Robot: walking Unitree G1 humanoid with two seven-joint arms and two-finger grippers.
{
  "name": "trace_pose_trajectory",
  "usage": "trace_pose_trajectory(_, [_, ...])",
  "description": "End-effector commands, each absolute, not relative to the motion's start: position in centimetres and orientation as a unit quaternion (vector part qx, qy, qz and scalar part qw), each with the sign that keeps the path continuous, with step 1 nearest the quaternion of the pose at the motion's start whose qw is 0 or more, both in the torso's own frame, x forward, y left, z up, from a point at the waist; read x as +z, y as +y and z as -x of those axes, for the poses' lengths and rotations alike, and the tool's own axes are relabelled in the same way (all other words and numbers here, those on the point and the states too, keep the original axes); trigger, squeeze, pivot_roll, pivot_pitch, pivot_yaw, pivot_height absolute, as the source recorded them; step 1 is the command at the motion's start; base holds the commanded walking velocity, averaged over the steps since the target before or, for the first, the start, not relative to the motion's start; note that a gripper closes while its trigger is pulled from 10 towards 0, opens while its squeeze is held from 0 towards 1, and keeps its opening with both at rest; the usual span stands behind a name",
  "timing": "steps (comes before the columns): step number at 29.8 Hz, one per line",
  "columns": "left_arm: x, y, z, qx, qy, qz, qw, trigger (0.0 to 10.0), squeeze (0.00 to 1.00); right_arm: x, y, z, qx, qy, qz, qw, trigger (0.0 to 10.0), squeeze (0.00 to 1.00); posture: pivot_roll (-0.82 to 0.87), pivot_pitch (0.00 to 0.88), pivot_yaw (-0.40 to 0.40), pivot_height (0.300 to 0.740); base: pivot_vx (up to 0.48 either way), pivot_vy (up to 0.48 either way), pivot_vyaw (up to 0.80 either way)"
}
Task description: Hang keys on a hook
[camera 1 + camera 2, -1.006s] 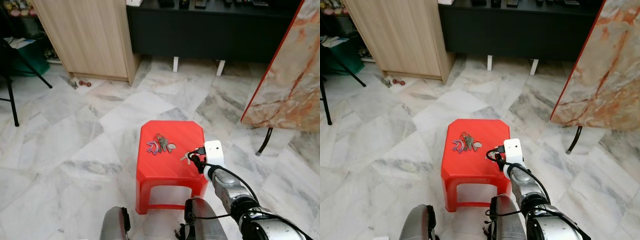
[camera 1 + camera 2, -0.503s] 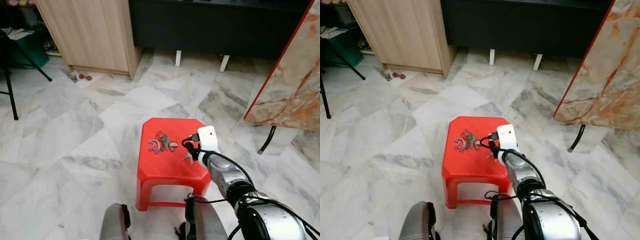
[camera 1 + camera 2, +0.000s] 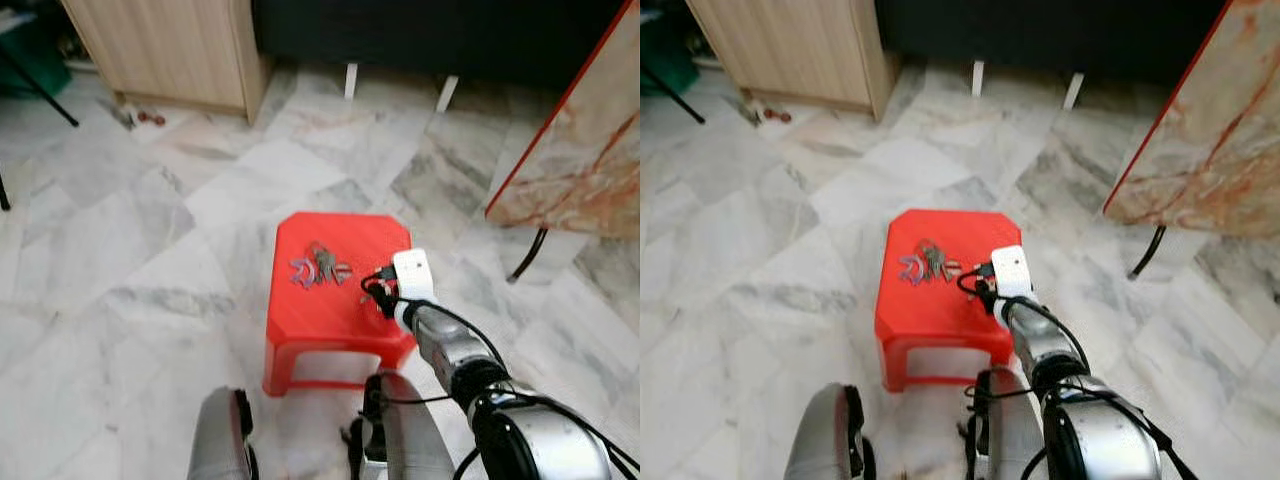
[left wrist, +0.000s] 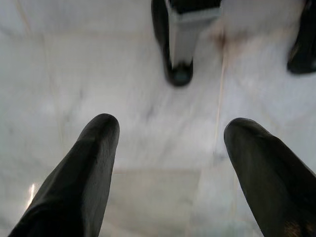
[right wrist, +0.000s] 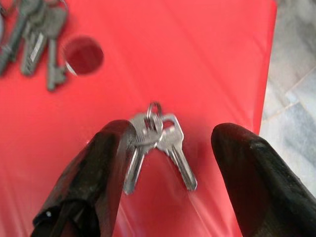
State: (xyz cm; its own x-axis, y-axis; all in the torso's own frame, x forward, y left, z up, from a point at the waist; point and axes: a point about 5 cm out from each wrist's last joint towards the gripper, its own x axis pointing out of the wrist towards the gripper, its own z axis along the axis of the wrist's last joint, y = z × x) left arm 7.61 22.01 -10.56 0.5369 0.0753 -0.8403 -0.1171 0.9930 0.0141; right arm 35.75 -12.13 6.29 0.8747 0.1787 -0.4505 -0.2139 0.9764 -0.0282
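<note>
Right hand: the right hand [image 5: 163, 163] hung low over the near right part of the red plastic stool [image 3: 340, 300], its two black fingers [image 5: 96, 177] spread wide and holding nothing.
Task's thing: a small pair of silver keys on a split ring [image 5: 158, 138] lay flat on the stool's top, between the two fingers but off centre, with one key's blade touching or slipping under one finger and well apart from the other.
Long axis: the ring pointed away from the wrist and the two blades fanned back toward it, so the bunch lay roughly along the hand's reach and across the gap to be closed.
Direction: the keys lay just ahead of and below the fingertips; a short drop and a slight shift to centre them looked needed before closing.
Other bunch: a larger bunch of grey keys with a purple tag [image 3: 318, 266] lay farther back on the stool, apart from the hand.
Nearer arm: the right, plainly; the left hand [image 4: 168, 163] hung idle over the marble floor [image 3: 130, 250], fingers also apart.
Hook: none could be made out.
</note>
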Motion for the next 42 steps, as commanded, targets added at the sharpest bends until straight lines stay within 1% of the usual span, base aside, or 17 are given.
trace_pose_trajectory(1, [-10.9,21.7,-5.8,0.054,0.495,0.025,0.867,10.0,0.00,6.0,-12.1,-35.6,0.100,0.235,0.029,0.966,10.0,0.00,0.10,0.364,-0.075,0.580,0.000,0.000,0.00])
trace_pose_trajectory(4, [-10.9,21.5,-5.3,0.054,0.489,0.027,0.870,10.0,0.00,6.2,-11.8,-35.6,0.106,0.225,0.025,0.968,10.0,0.00,0.10,0.382,-0.081,0.580,0.000,0.000,0.00])
trace_pose_trajectory(8, [-10.6,21.5,-5.7,0.054,0.471,0.027,0.880,10.0,0.00,6.7,-11.5,-35.9,0.113,0.207,0.020,0.972,10.0,0.00,0.10,0.403,-0.086,0.580,0.000,0.000,0.00])
trace_pose_trajectory(14, [-10.4,21.5,-5.7,0.053,0.458,0.029,0.887,10.0,0.00,7.4,-11.3,-36.3,0.117,0.187,0.012,0.975,10.0,0.00,0.10,0.423,-0.091,0.580,0.000,0.000,0.00])
trace_pose_trajectory(24, [-10.3,21.2,-5.0,0.055,0.457,0.033,0.887,10.0,0.00,7.7,-11.6,-36.4,0.119,0.175,0.011,0.977,10.0,0.00,0.10,0.430,-0.096,0.580,0.000,0.000,0.00])
trace_pose_trajectory(27, [-10.3,21.1,-5.0,0.055,0.454,0.034,0.889,10.0,0.00,8.4,-11.6,-36.7,0.126,0.152,-0.002,0.980,10.0,0.00,0.10,0.431,-0.100,0.580,0.000,0.000,0.00])
trace_pose_trajectory(42, [-10.1,21.0,-5.3,0.055,0.448,0.036,0.892,10.0,0.00,9.6,-11.1,-37.1,0.146,0.113,-0.020,0.983,10.0,0.00,0.11,0.428,-0.102,0.580,0.000,0.000,0.00])
